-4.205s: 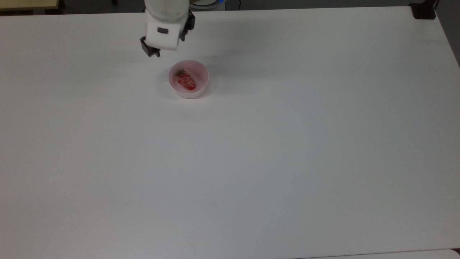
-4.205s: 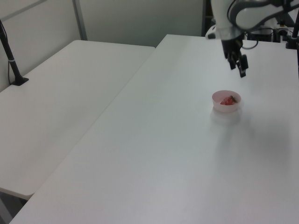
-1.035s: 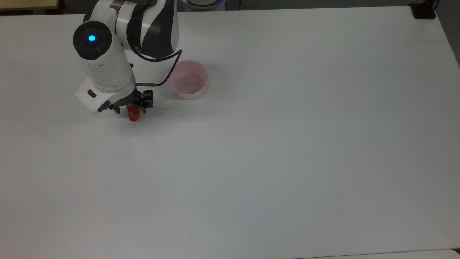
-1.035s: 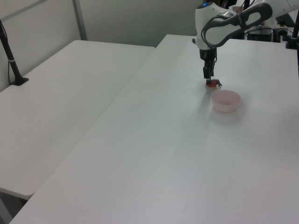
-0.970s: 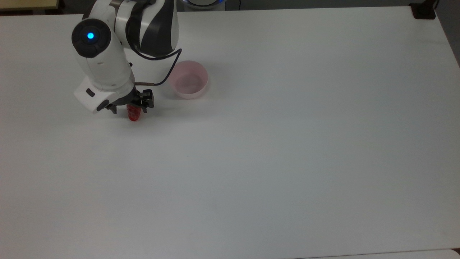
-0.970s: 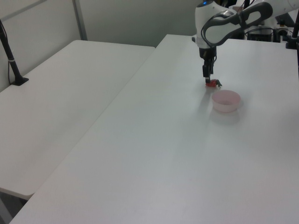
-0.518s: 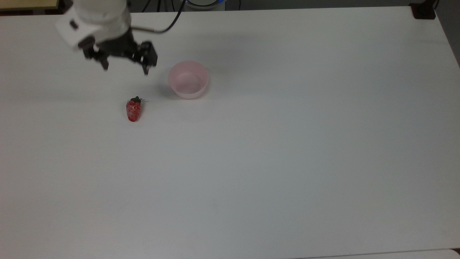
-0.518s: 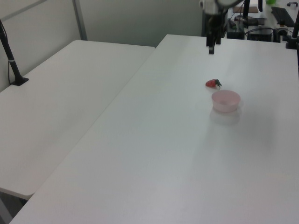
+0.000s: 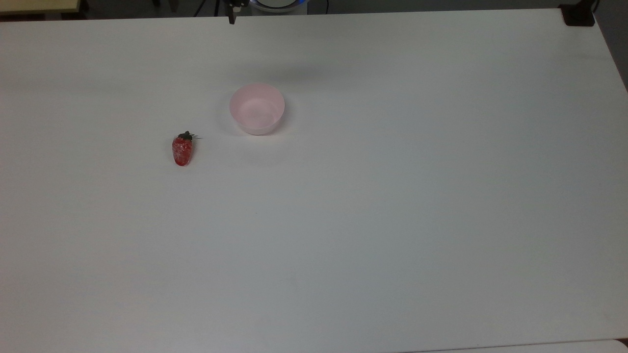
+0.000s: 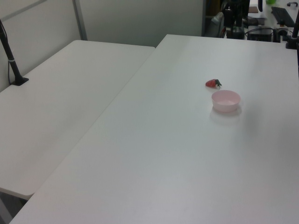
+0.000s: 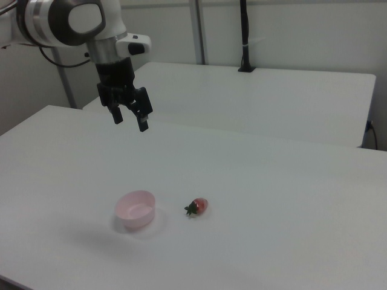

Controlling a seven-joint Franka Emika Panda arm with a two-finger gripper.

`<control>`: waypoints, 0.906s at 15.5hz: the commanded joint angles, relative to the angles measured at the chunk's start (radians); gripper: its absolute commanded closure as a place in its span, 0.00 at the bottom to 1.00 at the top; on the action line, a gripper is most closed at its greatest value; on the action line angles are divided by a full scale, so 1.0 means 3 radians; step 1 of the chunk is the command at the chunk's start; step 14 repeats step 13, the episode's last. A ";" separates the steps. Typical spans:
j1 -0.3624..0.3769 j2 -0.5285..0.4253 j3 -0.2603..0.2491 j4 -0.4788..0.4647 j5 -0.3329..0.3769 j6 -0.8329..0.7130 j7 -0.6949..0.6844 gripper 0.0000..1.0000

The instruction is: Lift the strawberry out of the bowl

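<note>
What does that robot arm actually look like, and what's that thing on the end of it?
In the right view, the arm is glossy white with rounded, bulky joints, dark grey round caps and silver rings at them. A thin dark cable trails off it. At its end sits a white block carrying the gripper, two black angular fingers.

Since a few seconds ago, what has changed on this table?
The strawberry was lifted out of the bowl, set on the table to the top view's left of it, and let go. The gripper then rose away, open and empty. The bowl has not moved.
</note>
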 commanded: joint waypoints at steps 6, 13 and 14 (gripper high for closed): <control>0.0048 -0.0062 -0.0151 -0.0125 0.0095 0.0398 -0.0538 0.00; 0.0017 -0.0047 -0.0151 -0.0084 0.0157 0.0392 -0.0576 0.00; 0.0017 -0.0047 -0.0151 -0.0084 0.0157 0.0392 -0.0576 0.00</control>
